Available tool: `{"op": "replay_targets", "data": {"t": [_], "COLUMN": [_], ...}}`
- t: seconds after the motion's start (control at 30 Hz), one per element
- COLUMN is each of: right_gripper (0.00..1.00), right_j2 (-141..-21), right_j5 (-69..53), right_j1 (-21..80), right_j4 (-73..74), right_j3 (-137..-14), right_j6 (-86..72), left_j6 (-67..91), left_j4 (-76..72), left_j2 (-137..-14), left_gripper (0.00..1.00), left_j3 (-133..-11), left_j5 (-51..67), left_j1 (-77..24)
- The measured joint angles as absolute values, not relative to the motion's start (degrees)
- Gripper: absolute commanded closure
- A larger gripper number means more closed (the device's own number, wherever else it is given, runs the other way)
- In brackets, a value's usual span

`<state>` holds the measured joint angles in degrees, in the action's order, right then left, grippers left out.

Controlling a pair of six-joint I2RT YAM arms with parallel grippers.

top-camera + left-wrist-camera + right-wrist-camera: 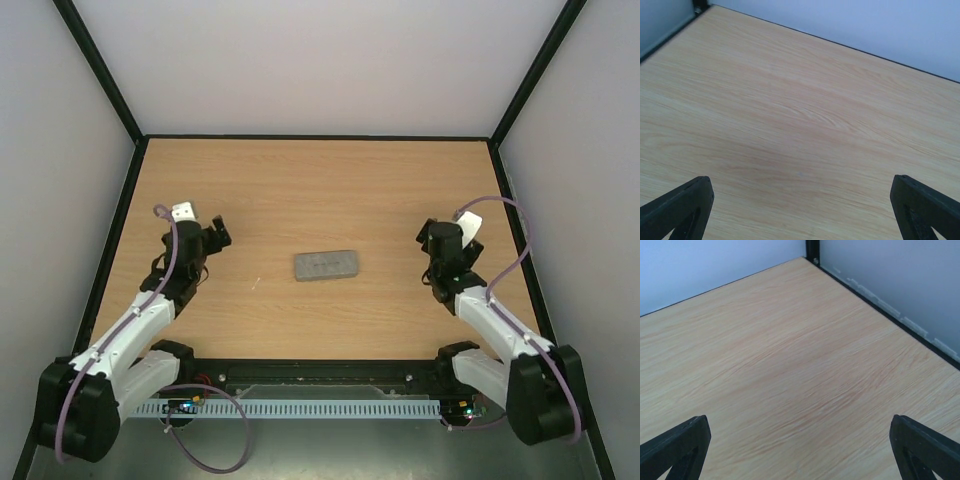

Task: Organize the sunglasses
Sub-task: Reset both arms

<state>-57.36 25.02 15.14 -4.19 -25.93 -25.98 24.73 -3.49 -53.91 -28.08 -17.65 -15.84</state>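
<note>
The sunglasses show in no view. A grey oblong case (326, 265) lies shut on the wooden table (300, 190), near the middle. My left gripper (212, 234) hangs over the table to the left of the case, well apart from it. In the left wrist view it (800, 186) stands open, with only bare wood between its black fingertips (687, 202). My right gripper (436, 238) is to the right of the case, also apart from it. It (799, 424) stands open over bare wood, with nothing between its fingertips (920, 442).
Black frame rails (320, 137) and pale walls close the table in at the back and both sides. The right wrist view shows the far right corner post (812, 250). The arm bases sit at the near edge.
</note>
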Motion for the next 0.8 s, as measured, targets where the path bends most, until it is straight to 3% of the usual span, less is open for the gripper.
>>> {"op": "replay_targets", "data": {"t": [0.17, 0.47, 0.8], "right_gripper": [0.01, 0.01, 0.01], "right_j2": [-66.37, -79.7, -82.5], "right_j5": [25.89, 28.05, 29.95], "right_j1": [10.35, 5.69, 3.42], "right_j4": [-15.79, -28.95, -50.13], "right_j3": [-24.75, -26.76, -18.28], "right_j6": [-24.27, -22.22, -19.42], "left_j6": [19.94, 14.22, 10.52], "left_j4": [-13.65, -27.33, -45.36], "left_j2": [-55.88, -70.72, -83.0], "left_gripper": [0.0, 0.0, 0.0], "left_j3": [-22.63, -21.56, -21.43], "left_j5": [-17.65, -14.59, -10.55], "left_j1": [-8.8, -0.78, 1.1]}}
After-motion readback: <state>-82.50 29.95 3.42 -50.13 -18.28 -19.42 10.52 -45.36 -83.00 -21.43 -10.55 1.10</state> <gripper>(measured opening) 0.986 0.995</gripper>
